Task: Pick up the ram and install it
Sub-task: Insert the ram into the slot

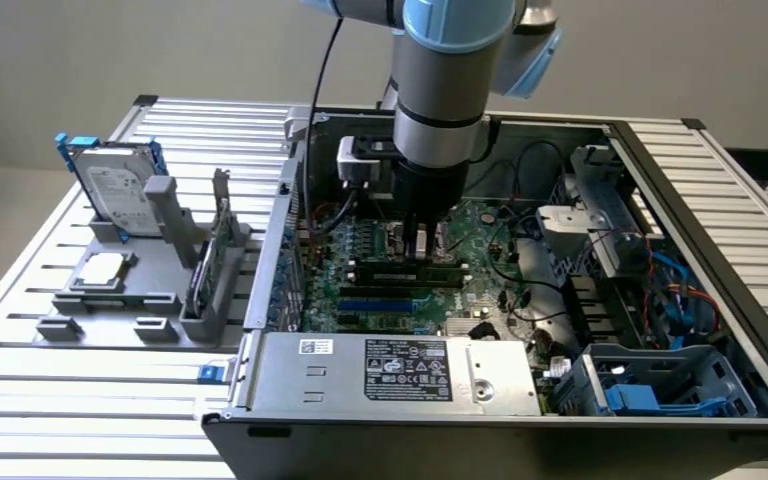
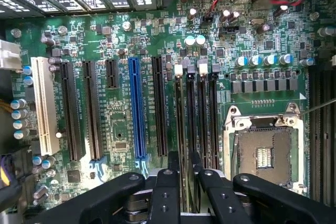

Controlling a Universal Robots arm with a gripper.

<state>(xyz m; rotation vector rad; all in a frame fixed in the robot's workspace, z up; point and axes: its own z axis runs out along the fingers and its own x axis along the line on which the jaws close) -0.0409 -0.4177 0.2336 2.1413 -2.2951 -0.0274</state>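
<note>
While the claw (image 2: 181,169) straddles the ram (image 2: 180,129) slightly released, black slots (image 2: 207,114) flank it.

The arm (image 1: 440,75) is a thick silver tube with pale blue joint caps, a black cable at its eleven o'clock side, ending in a black, screw-studded gripper (image 2: 182,169).

Green ram (image 2: 182,129) seated upright in mobo slot (edge-on).
</note>
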